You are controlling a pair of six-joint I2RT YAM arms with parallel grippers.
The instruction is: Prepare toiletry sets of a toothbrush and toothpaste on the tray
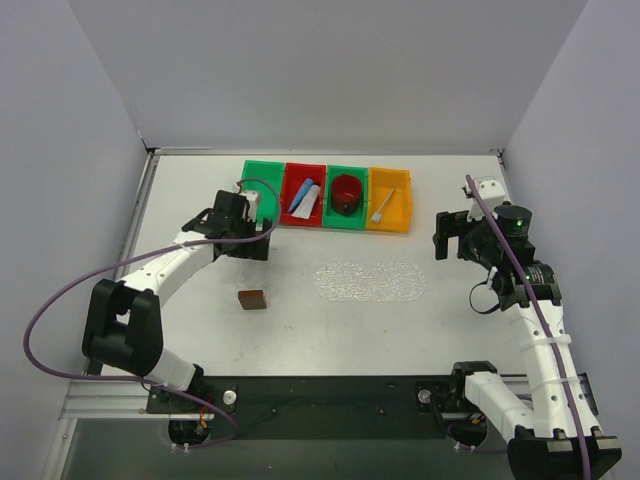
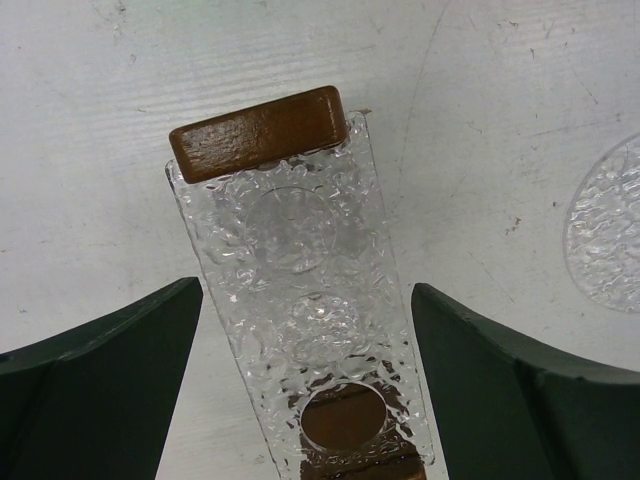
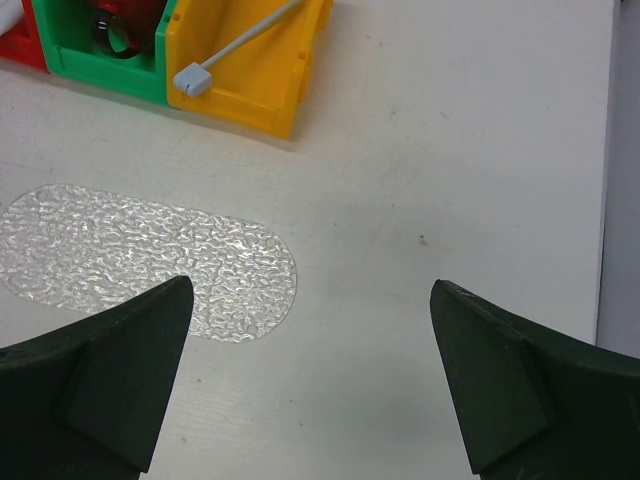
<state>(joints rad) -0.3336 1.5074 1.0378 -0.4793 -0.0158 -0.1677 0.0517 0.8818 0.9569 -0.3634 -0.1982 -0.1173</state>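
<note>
The clear tray (image 2: 300, 270) with a brown wooden block (image 2: 260, 133) at each short end lies on the table between the fingers of my open left gripper (image 2: 305, 290). The fingers stand apart from its sides. In the top view only its near block (image 1: 252, 299) is plain, below the left gripper (image 1: 248, 245). The white toothbrush (image 1: 383, 208) lies in the yellow bin (image 1: 402, 215) and also shows in the right wrist view (image 3: 240, 45). A blue tube (image 1: 299, 198) and a white tube (image 1: 310, 203) lie in the red bin. My right gripper (image 1: 447, 237) is open and empty over bare table (image 3: 310, 288).
A row of coloured bins stands at the back: green (image 1: 262, 170), red (image 1: 290, 218), green with a red cup (image 1: 346, 193), then yellow. A flat oval bubbly mat (image 1: 370, 281) lies mid-table. Grey walls close in the left, back and right.
</note>
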